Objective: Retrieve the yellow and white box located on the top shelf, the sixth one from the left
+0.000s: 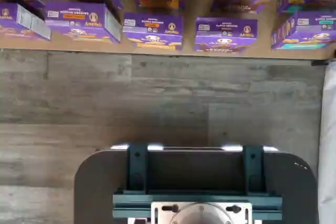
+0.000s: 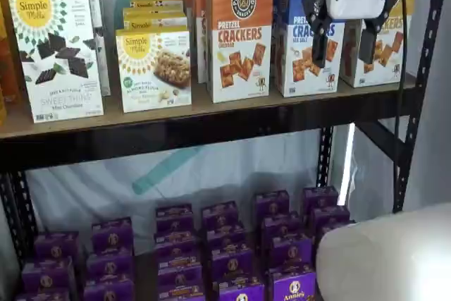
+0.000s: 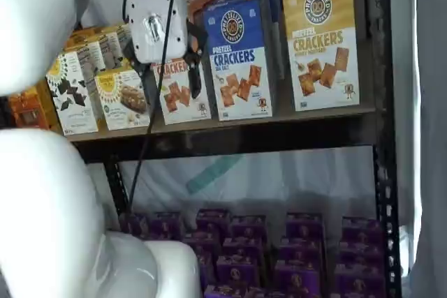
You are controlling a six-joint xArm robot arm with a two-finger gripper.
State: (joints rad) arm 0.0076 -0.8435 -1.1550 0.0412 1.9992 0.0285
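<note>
The yellow and white box [image 3: 321,40] stands at the right end of the top shelf [image 3: 230,137]. In a shelf view the box [image 2: 392,47] is largely covered by my gripper [image 2: 344,46]. The gripper hangs in front of the shelf [image 2: 176,135], apart from the boxes. Its two black fingers [image 2: 318,44] show a plain gap with nothing between them. In a shelf view the gripper [image 3: 166,75] appears over the orange-topped box, well left of the yellow and white box. The wrist view shows neither the box nor the fingers.
An orange-topped cracker box [image 2: 239,33] and a blue-topped one [image 2: 299,33] stand left of the target. Simple Mills boxes [image 2: 56,54] fill the shelf's left. Purple boxes [image 1: 152,30] sit on the lower level. A black upright [image 2: 423,68] stands right of the target. The white arm [image 3: 42,172] fills the foreground.
</note>
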